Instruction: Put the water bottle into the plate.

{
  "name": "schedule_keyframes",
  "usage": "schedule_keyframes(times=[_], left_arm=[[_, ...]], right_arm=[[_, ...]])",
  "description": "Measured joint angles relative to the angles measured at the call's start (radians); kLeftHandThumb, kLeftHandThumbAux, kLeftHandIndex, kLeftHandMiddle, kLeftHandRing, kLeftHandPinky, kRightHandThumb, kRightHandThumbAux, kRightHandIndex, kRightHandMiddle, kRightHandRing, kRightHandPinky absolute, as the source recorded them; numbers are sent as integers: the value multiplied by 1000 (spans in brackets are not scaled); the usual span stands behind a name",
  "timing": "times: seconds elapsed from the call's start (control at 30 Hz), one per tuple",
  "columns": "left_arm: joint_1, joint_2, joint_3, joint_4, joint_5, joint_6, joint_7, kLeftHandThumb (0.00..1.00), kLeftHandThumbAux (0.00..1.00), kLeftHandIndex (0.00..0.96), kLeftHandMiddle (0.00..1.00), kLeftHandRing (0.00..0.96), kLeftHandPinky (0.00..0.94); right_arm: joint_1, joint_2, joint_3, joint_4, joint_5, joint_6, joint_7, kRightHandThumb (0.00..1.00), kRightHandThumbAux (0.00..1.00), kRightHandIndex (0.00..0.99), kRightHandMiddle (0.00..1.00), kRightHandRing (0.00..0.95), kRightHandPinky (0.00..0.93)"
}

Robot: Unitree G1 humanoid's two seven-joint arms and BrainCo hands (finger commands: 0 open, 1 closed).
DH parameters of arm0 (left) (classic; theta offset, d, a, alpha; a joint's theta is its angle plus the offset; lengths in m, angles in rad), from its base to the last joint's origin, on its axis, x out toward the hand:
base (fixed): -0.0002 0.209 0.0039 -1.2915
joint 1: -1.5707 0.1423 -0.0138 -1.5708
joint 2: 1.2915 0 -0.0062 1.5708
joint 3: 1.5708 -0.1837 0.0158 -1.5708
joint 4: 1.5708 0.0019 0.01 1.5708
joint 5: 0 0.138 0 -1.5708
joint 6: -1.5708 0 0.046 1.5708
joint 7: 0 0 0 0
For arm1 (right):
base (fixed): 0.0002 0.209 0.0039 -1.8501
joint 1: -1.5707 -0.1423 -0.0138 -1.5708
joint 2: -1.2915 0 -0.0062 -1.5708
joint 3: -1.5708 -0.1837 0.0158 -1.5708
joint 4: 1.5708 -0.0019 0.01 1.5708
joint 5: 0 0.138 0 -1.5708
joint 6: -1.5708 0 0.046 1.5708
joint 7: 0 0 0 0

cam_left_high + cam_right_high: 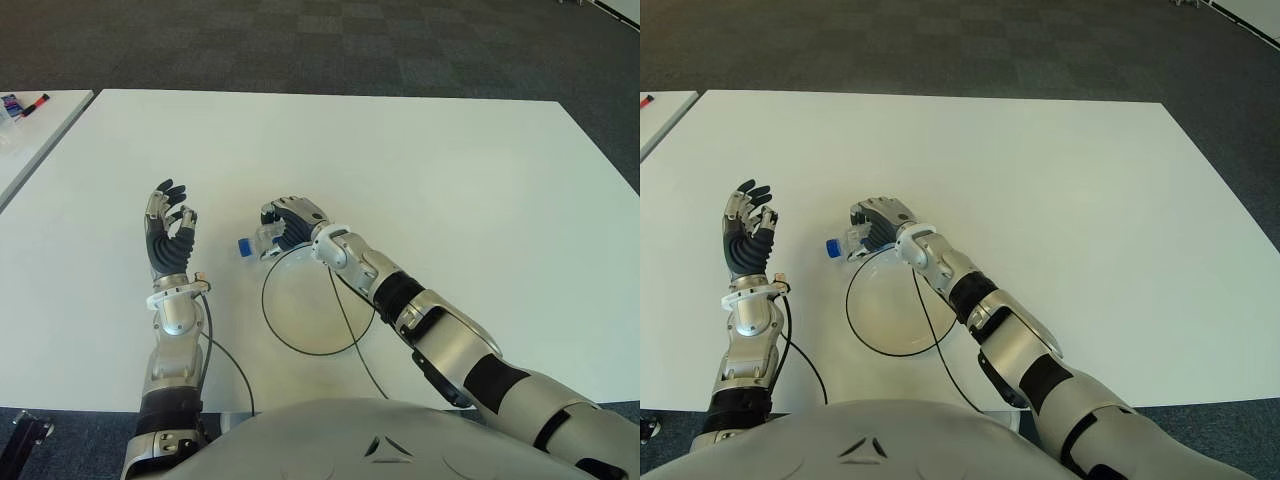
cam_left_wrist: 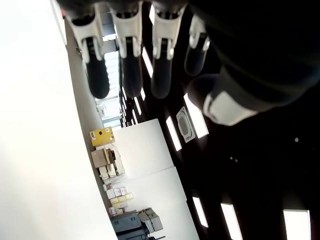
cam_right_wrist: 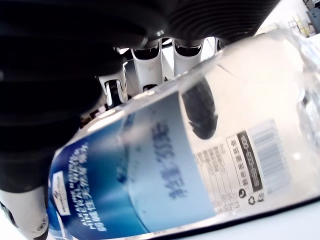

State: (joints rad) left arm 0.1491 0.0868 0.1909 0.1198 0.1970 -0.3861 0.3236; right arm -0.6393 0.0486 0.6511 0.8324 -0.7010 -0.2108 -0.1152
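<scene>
Water bottle [image 1: 257, 243]: one, clear plastic with blue label and blue cap, held on its side just left of frame centre in the left eye view; the cap projects left beyond the hand. It is seen at the upper-left rim of the plate, partly over it; whether it touches the rim cannot be told

Right hand [image 1: 290, 222]: one, wrapped over the bottle's body; in the right wrist view the fingers [image 3: 199, 107] are seen clamped around the barrel, one dark fingertip showing through the clear wall

Plate [image 1: 312, 310]: one, white with a thin dark rim, at lower centre of the frame, otherwise bare

Left hand [image 1: 169, 237]: one, raised at centre left, well apart from the bottle; fingers apart and relaxed, nothing held

Counter [image 1: 450, 180]: one large white top; a second white surface is cut off at the upper left edge

Cables: two dark leads, one trailing from each wrist; the right one is draped across the plate

Risks, as judged: a bottle released on its side may roll off the shallow plate; release so near the rim may leave it half out; the cable across the plate may be snagged or trapped beneath the bottle
</scene>
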Motion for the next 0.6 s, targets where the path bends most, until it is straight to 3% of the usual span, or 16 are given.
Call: schedule_keyframes(times=[0.37, 0.43, 0.6], left_arm=[[0, -1, 1, 0, -2, -5, 5, 666, 621, 170, 245, 255, 313], [0, -1, 1, 0, -4, -5, 5, 671, 622, 172, 248, 259, 314], [0, -2, 1, 0, -14, -7, 5, 678, 622, 172, 251, 260, 306]], right_arm=[[0, 0, -17, 21, 15, -72, -5, 1000, 674, 330, 476, 488, 502], [0, 0, -23, 25, 21, -83, -5, 1000, 670, 384, 453, 476, 494], [0, 0, -31, 31, 24, -106, -9, 1000, 673, 339, 471, 484, 504]])
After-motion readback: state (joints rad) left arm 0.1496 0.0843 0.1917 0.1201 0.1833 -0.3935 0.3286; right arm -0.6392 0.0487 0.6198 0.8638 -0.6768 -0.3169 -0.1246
